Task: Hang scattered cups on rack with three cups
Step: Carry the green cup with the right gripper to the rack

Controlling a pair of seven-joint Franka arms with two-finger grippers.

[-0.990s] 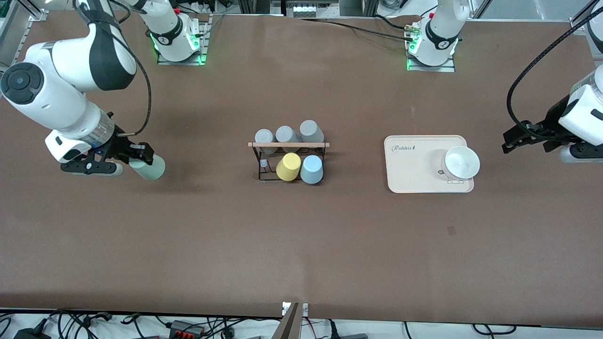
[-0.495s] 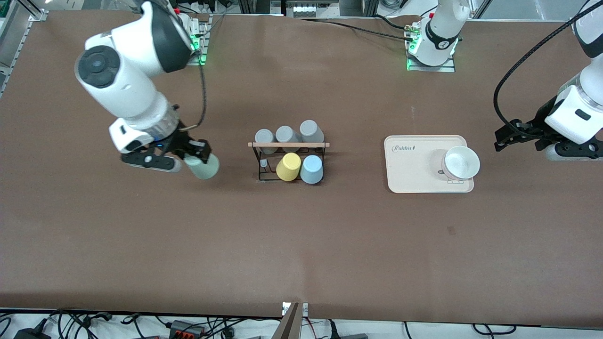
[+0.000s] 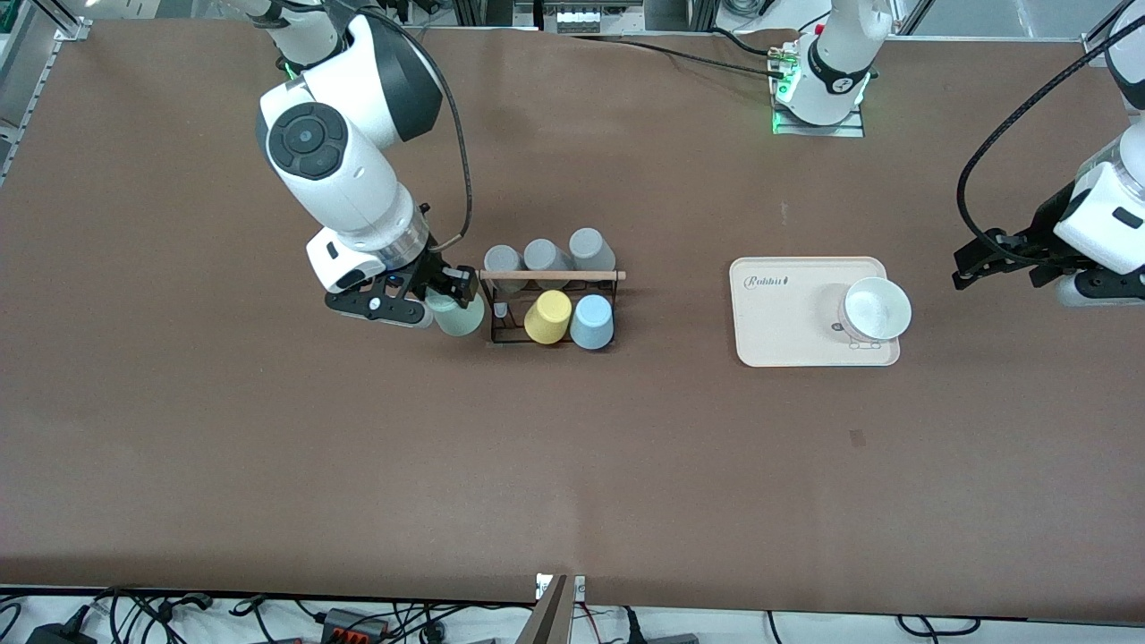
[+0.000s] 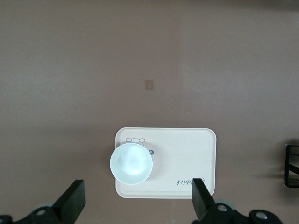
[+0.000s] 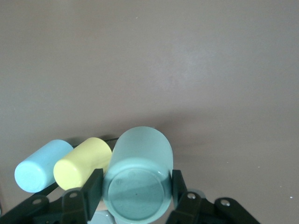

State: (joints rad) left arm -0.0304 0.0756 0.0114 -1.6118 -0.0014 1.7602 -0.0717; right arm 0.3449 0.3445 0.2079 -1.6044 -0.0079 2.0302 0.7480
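At centre of the front view: rack [image 3: 547, 304], black wire with a wooden rod along its top, standing on the brown surface [image 3: 572, 465].

- On the rack: three grey cups [image 3: 547, 256] in the upper row; yellow cup [image 3: 547, 317] and light blue cup [image 3: 592, 321] in the lower row. A bare peg shows at the lower row's end toward the right arm.
- Right gripper [image 3: 445, 295]: left of centre in the front view, just beside the rack's end, fingers clamped on either side of the mint green cup [image 3: 458, 314], which is carried tilted.
- Left gripper [image 3: 1002, 259]: at the right edge of the front view, fingers spread wide, holding nothing; this arm waits.
- Cream tray [image 3: 787, 309], right of centre, carrying a white bowl [image 3: 877, 309].

Risk, as a judgement: the mint cup sits very close to the wire frame; a low or misaligned approach could nudge the rack or knock the yellow cup, and a tilted mouth may miss the peg.

View differences: the right wrist view shows the mint cup's base gripped on both sides, with yellow and blue cups alongside it; the front view alone shows the free peg. The left wrist view shows the tray and bowl from above, with only a sliver of the rack at its right edge.
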